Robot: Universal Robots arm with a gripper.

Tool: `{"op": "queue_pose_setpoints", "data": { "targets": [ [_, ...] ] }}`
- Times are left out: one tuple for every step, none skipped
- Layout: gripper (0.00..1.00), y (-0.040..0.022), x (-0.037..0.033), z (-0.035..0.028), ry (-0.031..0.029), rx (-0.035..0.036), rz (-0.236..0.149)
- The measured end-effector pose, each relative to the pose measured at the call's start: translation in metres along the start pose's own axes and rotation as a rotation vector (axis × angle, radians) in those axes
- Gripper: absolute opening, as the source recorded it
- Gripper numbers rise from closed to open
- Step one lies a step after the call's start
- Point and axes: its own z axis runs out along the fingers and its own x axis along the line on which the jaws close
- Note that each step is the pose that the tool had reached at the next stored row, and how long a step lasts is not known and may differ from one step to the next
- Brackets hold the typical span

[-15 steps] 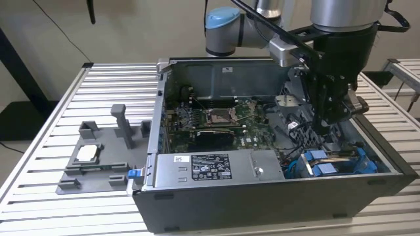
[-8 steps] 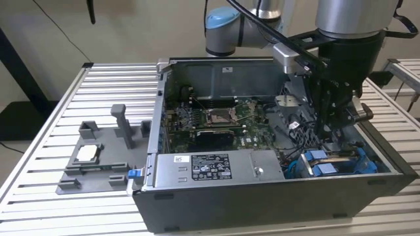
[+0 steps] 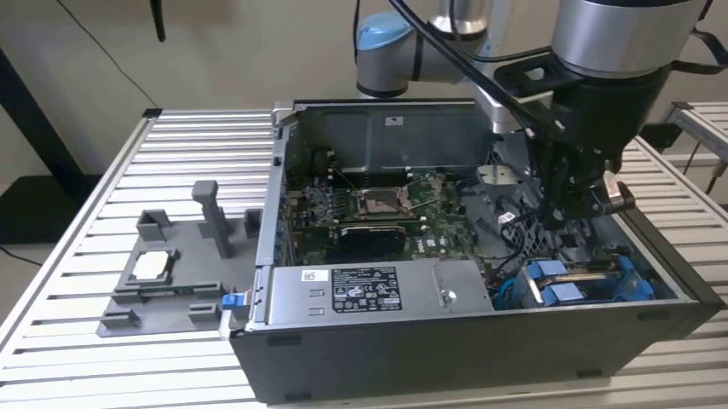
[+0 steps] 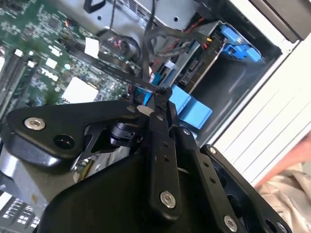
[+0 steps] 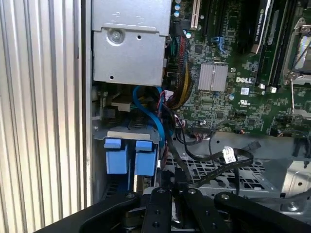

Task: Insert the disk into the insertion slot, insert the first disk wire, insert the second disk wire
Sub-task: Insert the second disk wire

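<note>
Claw down inside the open computer case, and in the second wrist view its fingers are pressed together around a thin black wire, pinching it right at the tips. In the exterior view the claw hangs over the case's right side, just beyond the blue bay.

Your disk looks already seated: its blue frame sits in the slot at the near right corner of the case, just right of the silver power supply. In the first wrist view you see the disk's two blue tabs with a blue cable curving past them.

Watch the tangle. Loose black cables loop across the case floor between the claw and the circuit board; drag the held wire sideways and I'd judge it could snag one of them or tug it off its socket. The grip is thin too, just a pinch at the fingertips, so the wire may twist or slip if the plug meets the disk's socket crooked. I can't tell from here which way the plug end faces. Push at an angle and you risk bending the connector or nudging the disk back out of the slot.

The grey fixture on the tabletop, well to the exterior view's left, is out of the way.
</note>
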Motion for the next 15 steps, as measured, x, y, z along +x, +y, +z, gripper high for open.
{"op": "queue_pose_setpoints", "data": {
  "targets": [
    [0.16,-0.0009,0.0005,0.0002,-0.0004,-0.0057,0.000],
    [0.16,-0.0024,0.0005,0.0004,-0.0007,-0.0158,0.001],
    [0.16,-0.0041,0.0007,0.0009,-0.0010,-0.0265,0.001],
    [0.16,-0.0059,0.0009,0.0012,-0.0011,-0.0370,0.001],
    [0.16,-0.0081,0.0010,0.0016,-0.0010,-0.0483,0.002],
    [0.16,-0.0104,0.0012,0.0021,-0.0011,-0.0581,0.002],
    [0.16,-0.0131,0.0014,0.0025,-0.0010,-0.0687,0.003],
    [0.16,-0.0160,0.0016,0.0031,-0.0011,-0.0787,0.003],
    [0.16,-0.0189,0.0018,0.0038,-0.0015,-0.0874,0.003],
    [0.16,-0.0219,0.0020,0.0043,-0.0019,-0.0957,0.004],
    [0.16,-0.0246,0.0022,0.0049,-0.0024,-0.1031,0.004],
    [0.16,-0.0275,0.0025,0.0054,-0.0028,-0.1100,0.004],
    [0.16,-0.0304,0.0028,0.0061,-0.0033,-0.1163,0.005],
    [0.16,-0.0334,0.0032,0.0066,-0.0037,-0.1228,0.005],
    [0.16,-0.0360,0.0035,0.0072,-0.0040,-0.1286,0.005]
  ]
}}
